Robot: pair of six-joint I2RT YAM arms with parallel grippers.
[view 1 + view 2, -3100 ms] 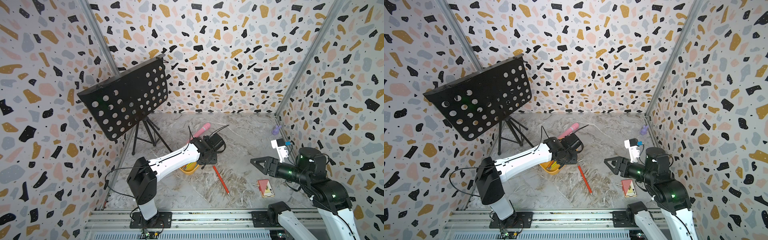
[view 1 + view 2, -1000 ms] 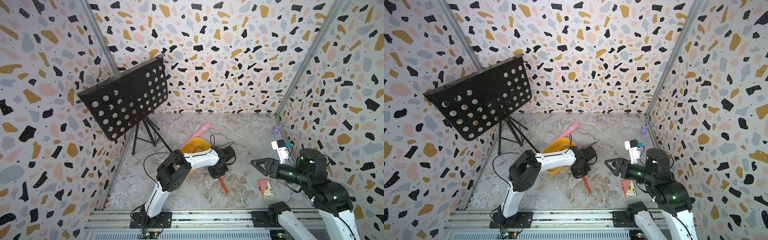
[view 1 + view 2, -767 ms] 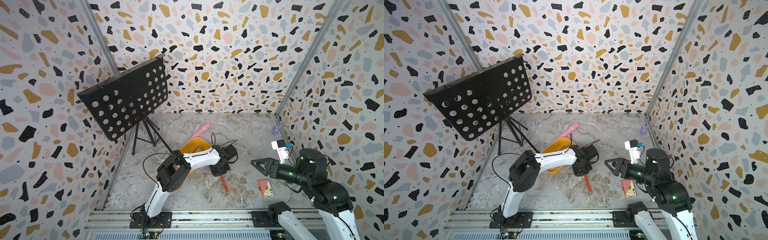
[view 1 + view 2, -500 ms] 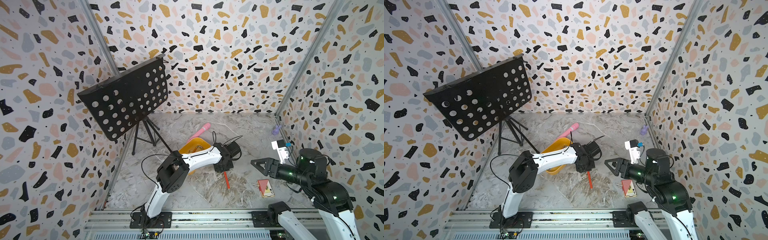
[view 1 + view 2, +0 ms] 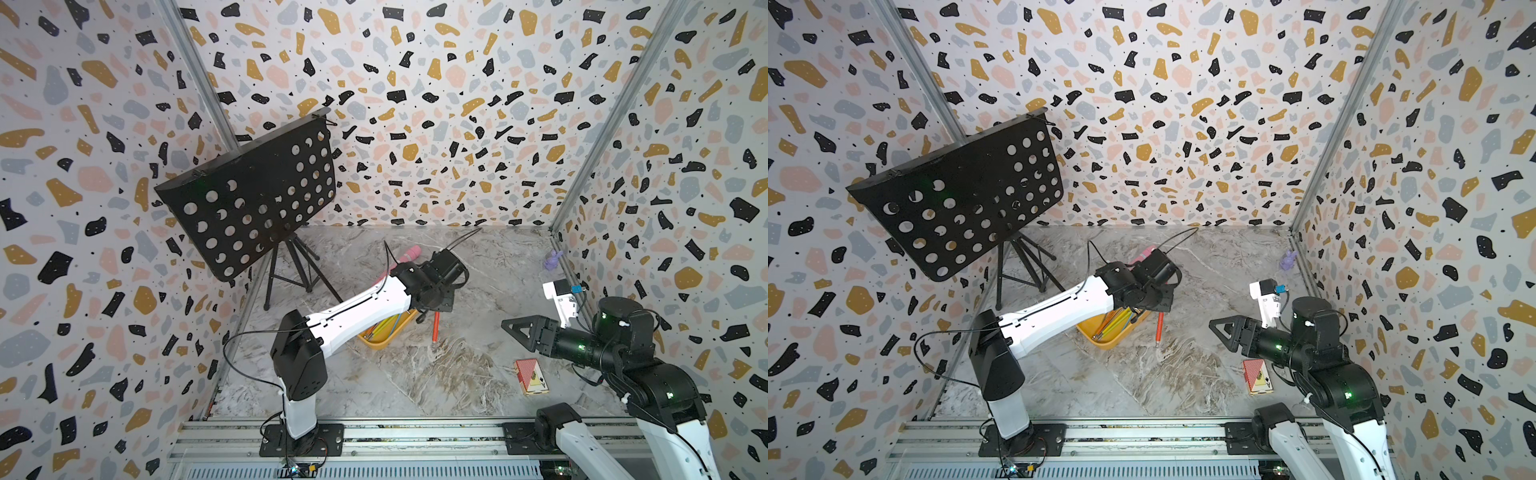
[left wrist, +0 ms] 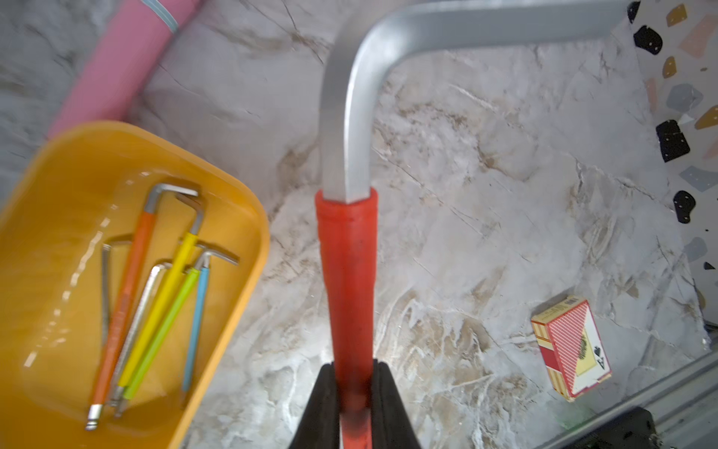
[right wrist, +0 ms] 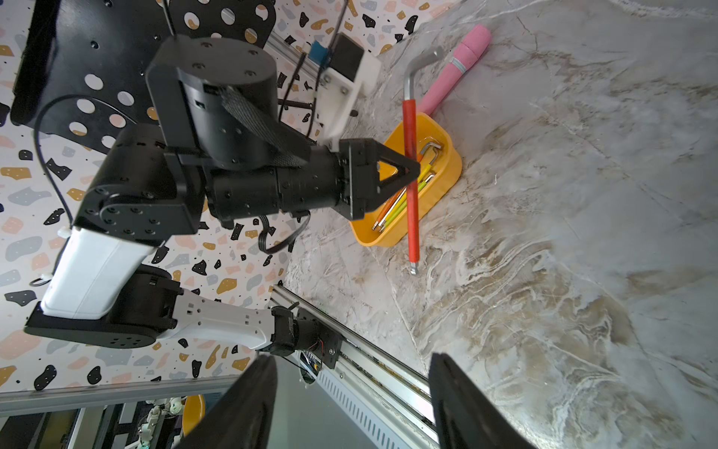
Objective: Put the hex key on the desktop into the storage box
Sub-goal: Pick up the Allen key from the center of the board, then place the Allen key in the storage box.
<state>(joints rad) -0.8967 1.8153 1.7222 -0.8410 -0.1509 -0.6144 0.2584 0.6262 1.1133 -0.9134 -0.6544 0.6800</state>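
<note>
One hex key (image 5: 435,328) gripped beside storage box (image 5: 380,344) rim

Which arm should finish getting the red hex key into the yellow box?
Left. The left gripper has its jaws shut on the red hex key, close to the storage box. The right gripper holds nothing and stands well away from both.

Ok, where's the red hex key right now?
In both top views the red hex key sits near the middle of the scene, clamped in the left tool, just right of the storage box.
</note>
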